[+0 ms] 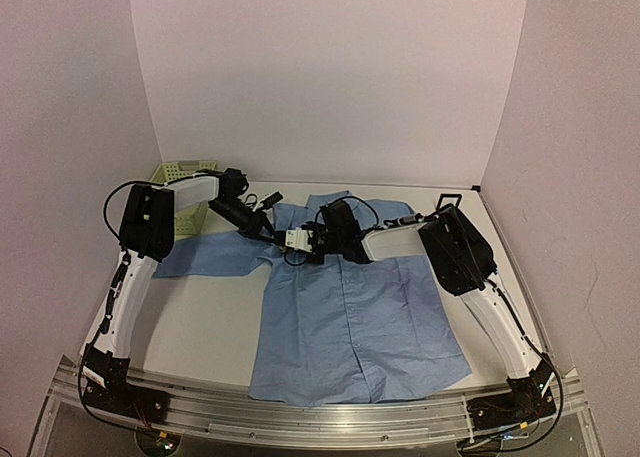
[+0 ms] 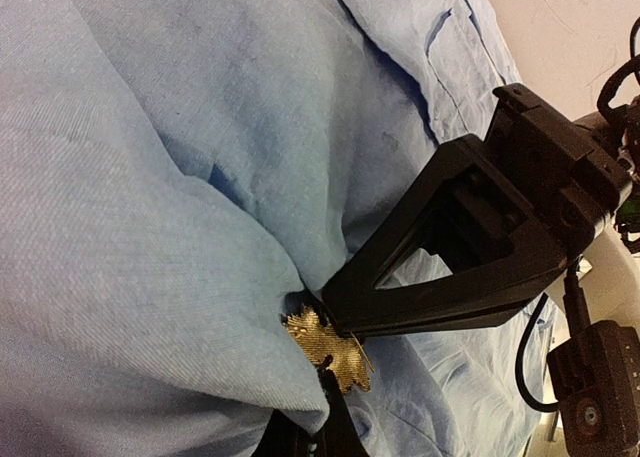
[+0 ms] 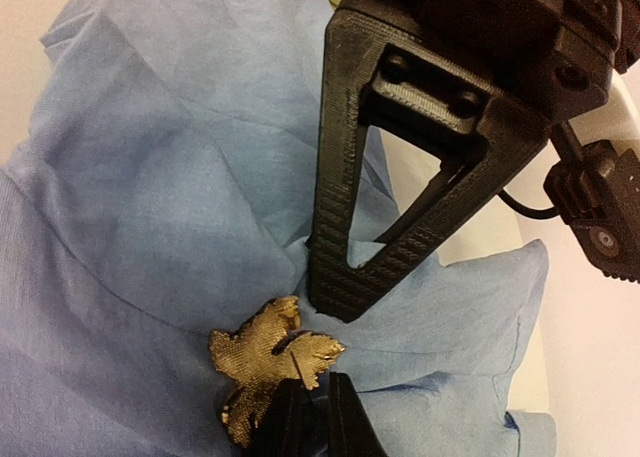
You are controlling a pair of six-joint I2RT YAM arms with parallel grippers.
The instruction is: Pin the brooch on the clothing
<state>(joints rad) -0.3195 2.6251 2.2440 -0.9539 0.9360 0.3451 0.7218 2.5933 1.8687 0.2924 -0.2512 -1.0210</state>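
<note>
Right wrist view puts the brooch (image 3: 265, 362) right at the tips of your right gripper (image 3: 318, 395), touching them, with its long axis slanting across the fingers. Those jaws stand a crack apart; whether they pinch the brooch you cannot tell. Just beyond it, the left gripper (image 3: 335, 299) is clamped tight on a fold of the shirt (image 3: 150, 177), near the base of the sleeve on the left. Both grippers are equally close. No readable writing shows.

The shirt (image 1: 350, 317) is plain light blue with a fine weave. The brooch (image 3: 265, 362) is golden with a mesh pattern. The left gripper (image 3: 335, 302) is black with ribbed faces; the basket (image 1: 185, 167) is pale green, grid-patterned.
</note>
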